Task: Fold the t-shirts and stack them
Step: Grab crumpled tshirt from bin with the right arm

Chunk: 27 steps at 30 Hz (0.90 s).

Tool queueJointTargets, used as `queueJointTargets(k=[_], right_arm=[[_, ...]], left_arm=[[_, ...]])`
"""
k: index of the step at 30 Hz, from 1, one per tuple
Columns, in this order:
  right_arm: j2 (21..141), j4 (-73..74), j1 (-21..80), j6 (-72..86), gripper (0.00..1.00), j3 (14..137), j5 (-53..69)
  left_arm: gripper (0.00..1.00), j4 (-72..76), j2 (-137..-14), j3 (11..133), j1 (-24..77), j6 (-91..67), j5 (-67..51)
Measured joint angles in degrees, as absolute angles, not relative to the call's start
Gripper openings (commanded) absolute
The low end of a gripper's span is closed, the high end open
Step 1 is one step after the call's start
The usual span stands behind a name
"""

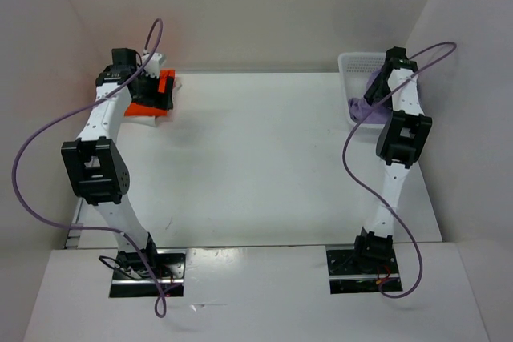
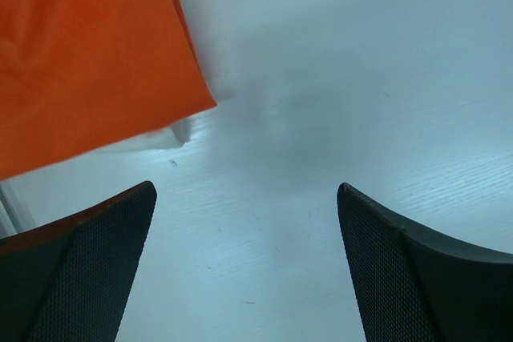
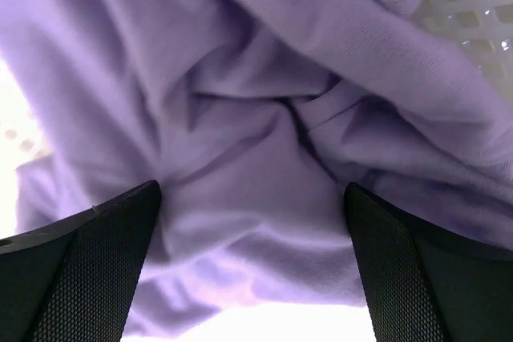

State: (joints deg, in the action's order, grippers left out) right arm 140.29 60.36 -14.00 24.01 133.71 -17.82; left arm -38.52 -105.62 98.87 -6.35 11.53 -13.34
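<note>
— Black textured pads (image 2: 80,270) stand wide apart on the left gripper (image 2: 246,190), is that right?

— Yes, its jaws are spread and nothing sits between them. Only bare white table (image 2: 361,78) shows in the gap.

— And just beyond those jaws?

— The orange t-shirt (image 2: 88,62) lies flat up and to the left in the wrist view, clear of both fingers. A strip of the cream-white t-shirt (image 2: 172,135) peeks out from under its edge, so orange rests on cream-white.

— Where is that pair on the table?

— From above, at the far left corner, partly hidden by the left arm's wrist.

— Now the right gripper (image 3: 252,190)?

— Spread wide as well, gripping nothing. The lavender t-shirt (image 3: 240,118) fills nearly the whole view between and beyond the fingers, crumpled into deep folds with a stitched hem showing near the top.

— Do the pads touch the cloth?

— I cannot tell; the fabric is very close to them.

— What is around it?

— The white perforated basket (image 3: 473,6) shows at the upper right of the wrist view, behind the cloth. From above the basket stands at the far right corner of the table, and lavender cloth lies inside at its near side, beside the right arm.
</note>
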Motion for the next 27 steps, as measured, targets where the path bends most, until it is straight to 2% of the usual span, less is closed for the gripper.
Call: queueJointTargets(k=[2,4,5,8,9,10,11,12,21,27], right_arm=[[140.14,60.73,-13.98,23.57,1.00,133.71,-15.90],[139.74,60.66,-14.02,22.98,0.95,133.67,-14.15],[139.72,60.64,-14.04,22.79,0.81,133.56,-13.45],[139.72,60.60,-14.04,21.76,0.53,132.90,-11.44],[139.72,60.64,-14.04,21.69,0.35,132.62,-11.07],[139.72,60.69,-14.04,21.58,0.26,132.44,-10.74],[139.72,60.69,-14.11,21.45,0.09,132.27,-10.41],[139.72,60.66,-14.22,21.17,0.01,132.18,-10.22],[138.34,60.47,-14.31,21.43,0.00,130.43,-9.63],[130.23,59.75,-13.50,21.41,0.00,128.05,-11.16]], left_arm=[[1.00,-39.09,-106.26,97.97,-6.72,11.40,-13.47],[1.00,-39.53,-106.34,97.80,-6.76,11.31,-13.47],[1.00,-39.44,-106.34,97.82,-6.50,11.33,-13.43],[1.00,-39.46,-106.32,97.84,-5.32,11.38,-13.15],[1.00,-39.48,-106.32,97.84,-4.82,11.42,-12.95],[1.00,-39.44,-106.32,97.84,-4.43,11.46,-12.75],[1.00,-39.42,-106.32,97.89,-4.10,11.62,-12.67],[1.00,-39.44,-106.32,97.89,-3.73,11.68,-12.58],[1.00,-39.42,-106.32,97.89,-3.44,11.84,-11.29],[1.00,-39.42,-106.32,97.89,-3.44,11.86,-10.63]])
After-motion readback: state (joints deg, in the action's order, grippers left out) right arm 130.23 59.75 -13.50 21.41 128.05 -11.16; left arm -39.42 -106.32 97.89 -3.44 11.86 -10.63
